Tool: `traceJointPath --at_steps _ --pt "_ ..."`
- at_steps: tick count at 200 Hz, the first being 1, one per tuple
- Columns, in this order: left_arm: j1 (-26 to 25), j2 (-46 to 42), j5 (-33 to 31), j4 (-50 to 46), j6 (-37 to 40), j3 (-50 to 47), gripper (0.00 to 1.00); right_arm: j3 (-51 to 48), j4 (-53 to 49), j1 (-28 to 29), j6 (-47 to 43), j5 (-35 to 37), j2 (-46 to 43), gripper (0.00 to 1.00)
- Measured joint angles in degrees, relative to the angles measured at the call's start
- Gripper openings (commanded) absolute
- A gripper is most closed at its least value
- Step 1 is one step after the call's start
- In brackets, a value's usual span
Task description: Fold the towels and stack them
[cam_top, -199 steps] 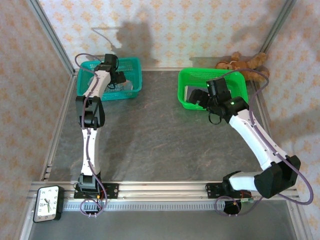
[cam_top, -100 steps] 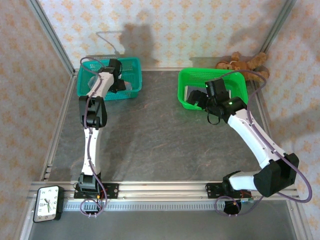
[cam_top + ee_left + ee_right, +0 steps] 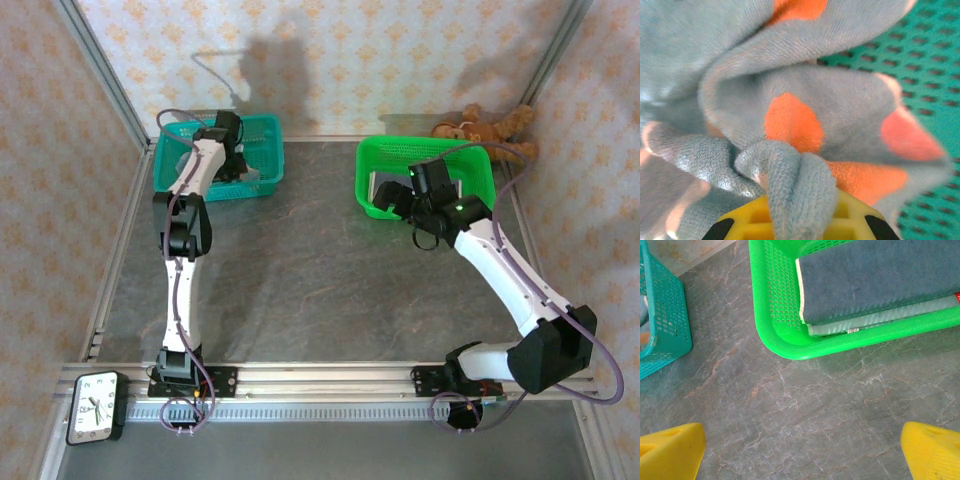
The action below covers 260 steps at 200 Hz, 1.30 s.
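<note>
Since the dotted towel (image 3: 790, 125) must leave the teal basket (image 3: 935, 60) for folding, the left gripper (image 3: 231, 152) pinches a fold between its jaws, seemingly firmly. The right gripper (image 3: 802, 450) gapes empty, with the folded towels (image 3: 880, 275) just beyond its jaws.

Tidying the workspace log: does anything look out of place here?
A brown teddy bear lies beyond the green basket at the far right, and a clock sits at the near left corner; neither is a towel.
</note>
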Motion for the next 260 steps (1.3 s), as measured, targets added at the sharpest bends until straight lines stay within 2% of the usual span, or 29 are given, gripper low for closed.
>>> traceJointPath --at_steps 42,67,111,144,203,239,260 --pt "-0.5 -14.5 2.9 0.0 -2.1 0.0 0.00 -1.8 1.1 1.0 0.9 -0.6 -0.7 0.99" --pt "-2.6 -23.9 4.0 0.0 -2.5 -2.0 0.00 -3.3 2.3 1.0 1.3 -1.2 -1.5 0.99" --pt "-12.2 -39.9 5.5 0.4 -4.3 -16.0 0.00 -6.4 3.9 1.0 1.5 -1.5 -3.1 0.99" --pt "-20.6 -48.3 5.5 2.2 -7.3 -28.1 0.00 -8.8 4.7 1.0 1.7 -1.6 -5.7 0.99" --pt "-37.2 -57.6 3.7 10.2 -14.4 -44.8 0.00 -12.0 4.9 1.0 1.7 -1.5 -10.4 0.99" --pt "-45.1 -56.8 3.3 15.0 -18.3 -53.0 0.00 -12.9 4.9 1.0 1.7 -1.5 -11.6 0.99" --pt "-47.4 -53.6 3.2 16.9 -19.2 -56.3 0.00 -14.0 4.9 1.0 1.7 -1.6 -11.9 0.99"
